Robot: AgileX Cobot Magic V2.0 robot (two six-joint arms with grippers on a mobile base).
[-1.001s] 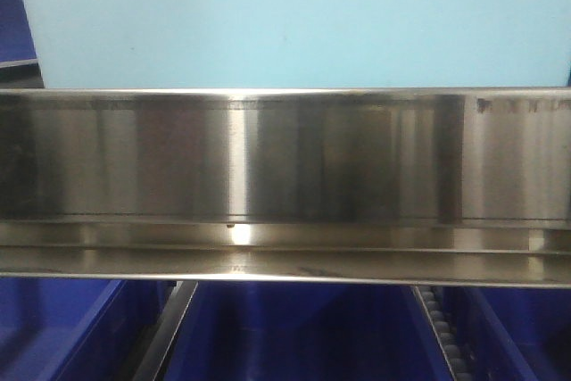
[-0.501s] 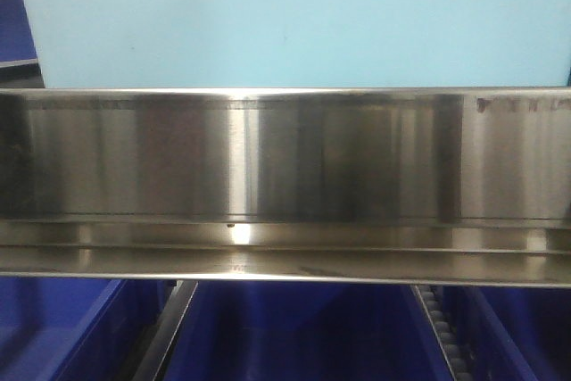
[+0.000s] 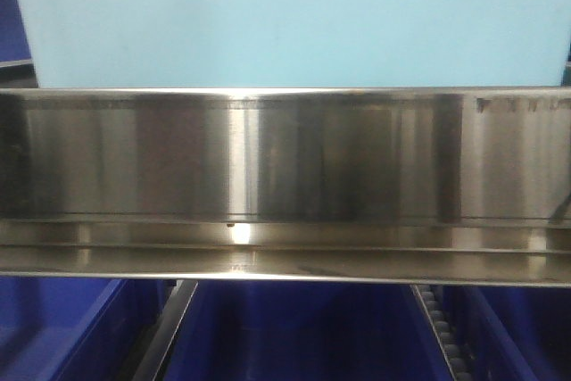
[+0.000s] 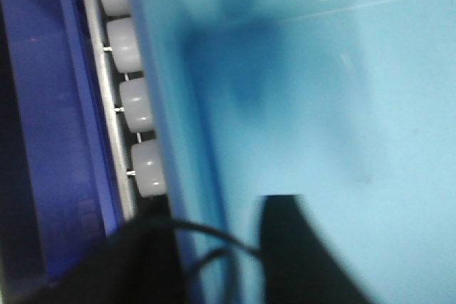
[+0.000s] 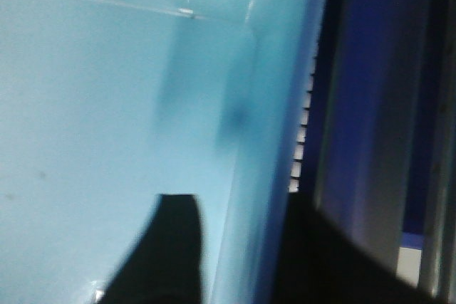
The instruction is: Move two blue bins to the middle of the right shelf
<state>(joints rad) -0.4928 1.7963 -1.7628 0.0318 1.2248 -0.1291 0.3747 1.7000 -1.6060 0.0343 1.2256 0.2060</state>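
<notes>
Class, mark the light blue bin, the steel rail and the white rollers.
light blue bin [image 3: 285, 24]: front view, front wall.
steel rail [image 3: 285, 158]: front view, its face.
white rollers [image 4: 135, 105]: left wrist view, third roller down.

I see a bright glare stripe down the steel shelf rail [image 3: 239, 167]; both wrist views are soft and blurred, with dim shadows on the pale blue bin [image 4: 356, 105].

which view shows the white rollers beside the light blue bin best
Left wrist view: four white rollers sit in a clear row beside the light blue bin. Front view shows only a dim roller track below the steel shelf edge; right wrist view, a blurred striped sliver at most.
</notes>
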